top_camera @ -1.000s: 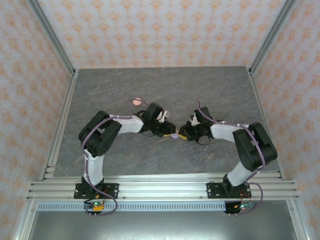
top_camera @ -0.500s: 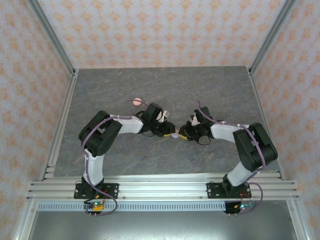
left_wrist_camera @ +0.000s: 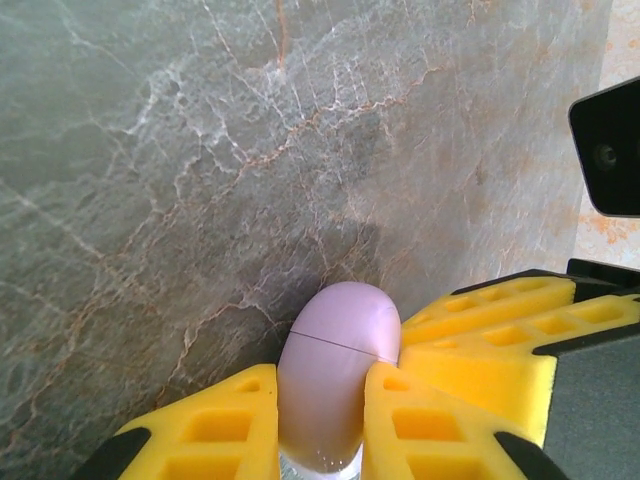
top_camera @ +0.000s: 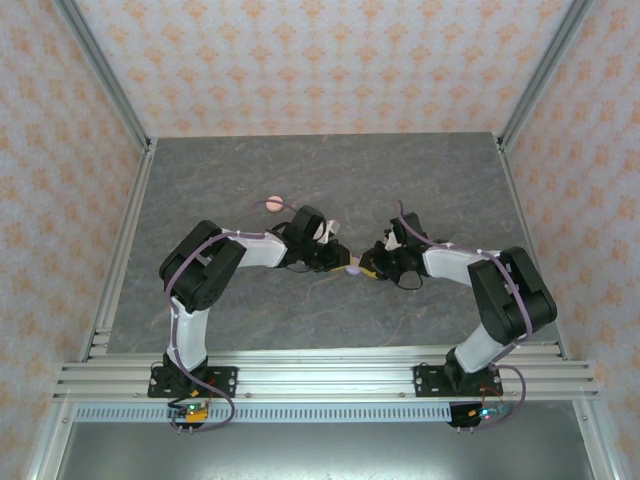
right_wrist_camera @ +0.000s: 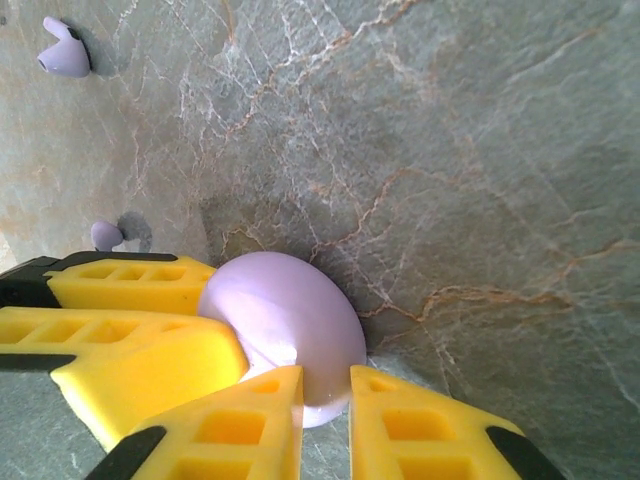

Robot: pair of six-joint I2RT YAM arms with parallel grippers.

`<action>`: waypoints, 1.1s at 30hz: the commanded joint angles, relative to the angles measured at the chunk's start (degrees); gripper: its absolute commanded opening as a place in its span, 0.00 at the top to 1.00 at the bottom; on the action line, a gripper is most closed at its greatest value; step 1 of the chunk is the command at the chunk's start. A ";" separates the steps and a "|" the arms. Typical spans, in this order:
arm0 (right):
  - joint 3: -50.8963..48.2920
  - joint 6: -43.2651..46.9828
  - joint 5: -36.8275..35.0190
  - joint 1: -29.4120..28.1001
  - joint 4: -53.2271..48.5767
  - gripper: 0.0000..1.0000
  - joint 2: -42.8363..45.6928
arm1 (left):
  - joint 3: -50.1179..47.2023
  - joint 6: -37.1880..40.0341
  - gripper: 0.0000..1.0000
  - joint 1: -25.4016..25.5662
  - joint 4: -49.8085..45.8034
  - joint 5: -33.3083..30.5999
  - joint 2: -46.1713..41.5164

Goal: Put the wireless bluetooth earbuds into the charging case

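Note:
A closed lilac charging case (top_camera: pixel 352 269) rests on the grey marble table between both arms. My left gripper (left_wrist_camera: pixel 320 372) is shut on it, one yellow finger pressed to each flat side; the lid seam (left_wrist_camera: pixel 340 342) shows. From the other side my right gripper (right_wrist_camera: pixel 326 376) is shut on the same case (right_wrist_camera: pixel 285 310), pinching its rim. The two pairs of fingers nearly touch. Two lilac earbuds lie loose on the table, one far earbud (right_wrist_camera: pixel 65 55) and one earbud (right_wrist_camera: pixel 105 235) close behind the left gripper's fingers (right_wrist_camera: pixel 130 285).
A salmon-pink round case (top_camera: pixel 273 204) lies behind the left arm's wrist. Metal frame rails (top_camera: pixel 320 375) run along the near edge, and patterned walls close off the other sides. Open table stretches toward the back.
My left gripper's fingers have closed in onto the lilac case. The case and both wrists have shifted only slightly; the right gripper keeps its hold.

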State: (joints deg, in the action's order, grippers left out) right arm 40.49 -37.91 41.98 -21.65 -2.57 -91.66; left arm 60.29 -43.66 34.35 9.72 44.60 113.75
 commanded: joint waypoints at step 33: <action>11.04 18.08 21.35 7.26 -3.96 0.53 18.24 | -9.71 2.05 0.79 -2.40 11.10 -5.75 -28.36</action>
State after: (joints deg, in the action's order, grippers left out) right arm 50.06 -21.63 59.13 -14.31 -8.91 -74.41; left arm 51.64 -43.03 32.14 18.39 39.97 86.72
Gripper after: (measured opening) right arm 0.466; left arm 0.211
